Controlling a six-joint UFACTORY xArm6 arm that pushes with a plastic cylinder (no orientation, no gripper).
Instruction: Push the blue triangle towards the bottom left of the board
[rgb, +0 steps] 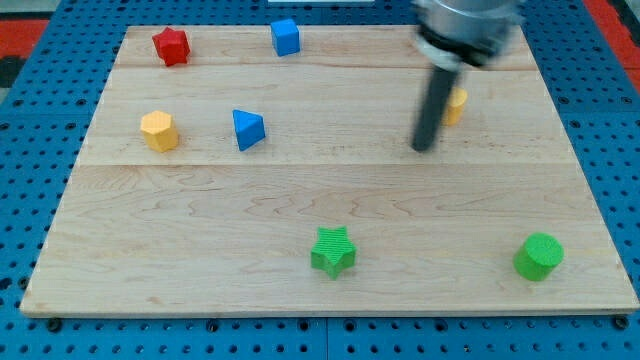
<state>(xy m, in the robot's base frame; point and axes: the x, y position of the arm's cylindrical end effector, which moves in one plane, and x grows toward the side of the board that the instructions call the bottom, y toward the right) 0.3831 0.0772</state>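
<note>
The blue triangle (248, 129) lies on the wooden board (200, 250), left of centre in the upper half. My tip (423, 148) rests on the board far to the triangle's right, at about the same height in the view. The rod rises toward the view's top right and its mount is blurred. A yellow block (456, 104) sits just right of the rod and is partly hidden by it; its shape cannot be made out.
A yellow hexagon (159, 131) sits left of the blue triangle. A red star (172, 46) and a blue cube (286, 37) are at the view's top left. A green star (333, 250) and a green cylinder (538, 257) are near the bottom edge.
</note>
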